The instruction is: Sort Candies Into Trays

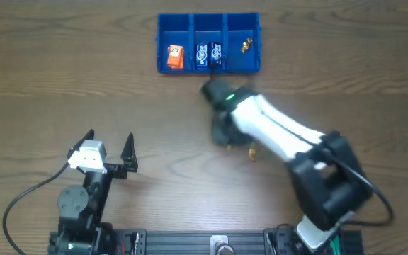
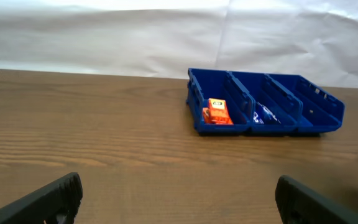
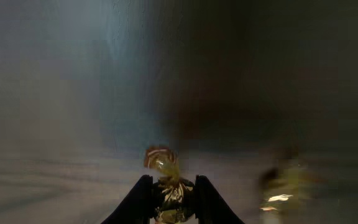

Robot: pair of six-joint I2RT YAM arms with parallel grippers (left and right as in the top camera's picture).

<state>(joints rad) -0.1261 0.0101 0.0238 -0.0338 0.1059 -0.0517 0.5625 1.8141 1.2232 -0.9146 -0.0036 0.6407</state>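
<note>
My right gripper (image 3: 171, 199) is shut on a gold-wrapped candy (image 3: 165, 171), low over the table in front of the tray; from above the gripper (image 1: 224, 133) is a dark shape under the white arm. A second gold candy (image 1: 252, 152) lies on the table just beside it, blurred in the right wrist view (image 3: 281, 186). The blue three-bin tray (image 1: 208, 20) holds an orange candy (image 1: 175, 57) in its left bin, blue candies (image 1: 210, 54) in the middle and a gold candy (image 1: 246, 46) in the right. My left gripper (image 1: 110, 145) stands open near its base with nothing between its fingers.
In the left wrist view the tray (image 2: 303, 127) stands far off across bare wood, with a white backdrop (image 2: 104, 37) behind the table's far edge. The right arm's white link (image 1: 282, 134) crosses the table's right half.
</note>
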